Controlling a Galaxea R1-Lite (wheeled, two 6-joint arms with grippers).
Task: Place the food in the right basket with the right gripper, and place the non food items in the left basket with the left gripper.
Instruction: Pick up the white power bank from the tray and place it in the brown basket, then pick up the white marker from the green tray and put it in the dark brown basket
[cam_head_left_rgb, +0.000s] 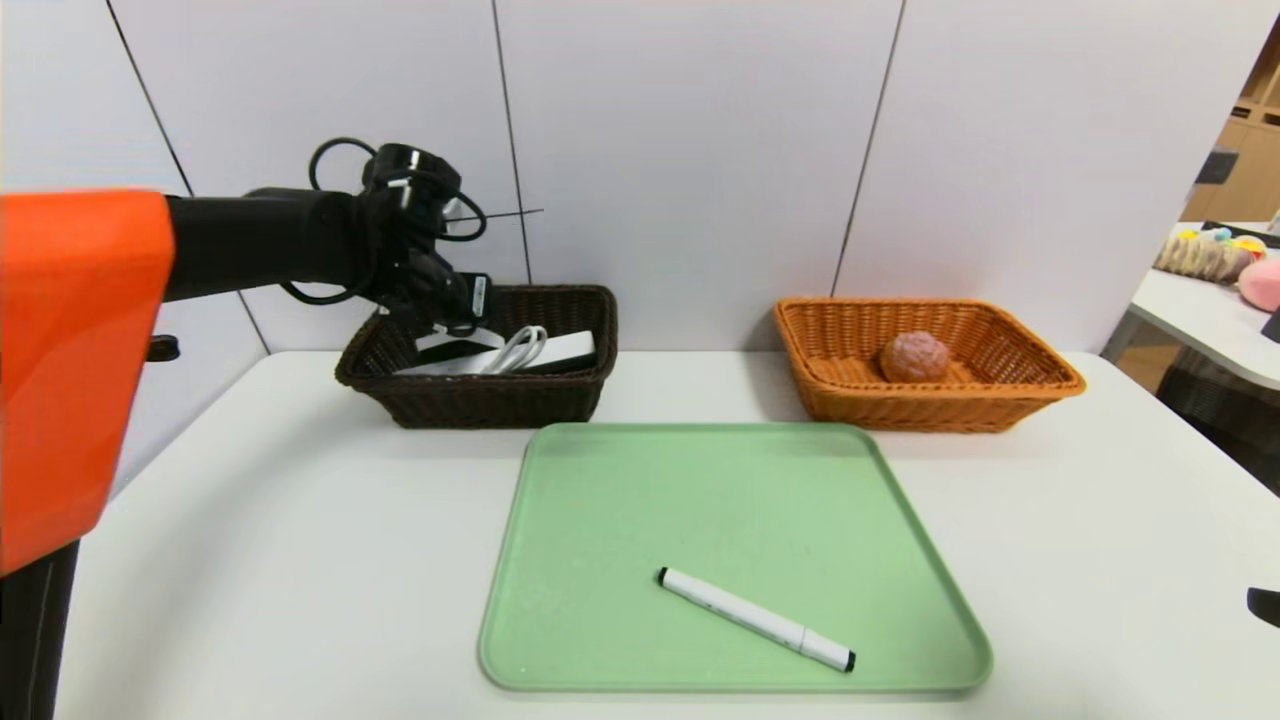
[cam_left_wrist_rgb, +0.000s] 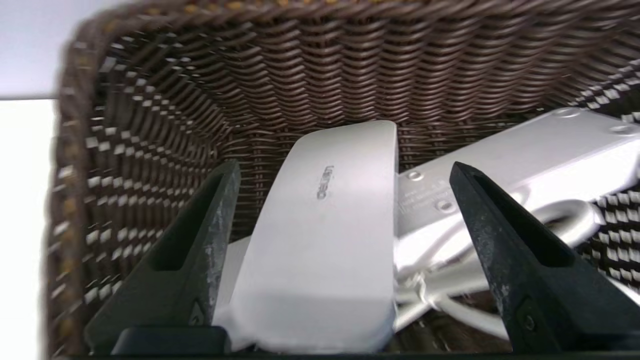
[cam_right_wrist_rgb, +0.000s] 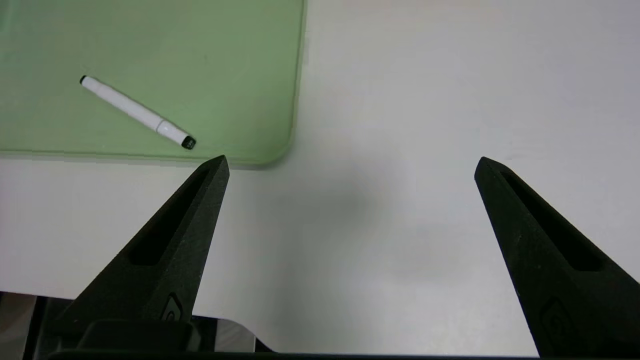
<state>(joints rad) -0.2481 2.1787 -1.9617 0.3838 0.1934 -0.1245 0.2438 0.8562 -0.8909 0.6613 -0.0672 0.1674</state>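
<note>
Only the left wrist view shows the left gripper (cam_left_wrist_rgb: 340, 170) with its fingers apart, on both sides of a white flat device (cam_left_wrist_rgb: 325, 240) that they do not clamp. It lies on a white power strip (cam_left_wrist_rgb: 540, 150) in the dark basket (cam_head_left_rgb: 480, 395), at 10 o'clock from the green tray (cam_head_left_rgb: 600, 480). The orange basket (cam_head_left_rgb: 930, 395), at 1 o'clock, holds a pinkish round food (cam_head_left_rgb: 913, 357). A white marker (cam_head_left_rgb: 755, 619) lies on the tray. The right gripper (cam_right_wrist_rgb: 350, 165), fingers wide apart, hangs above the table (cam_right_wrist_rgb: 400, 150).

Black left arm (cam_head_left_rgb: 260, 245) with orange shell, looped black cables, tapered matte-black jaws.
</note>
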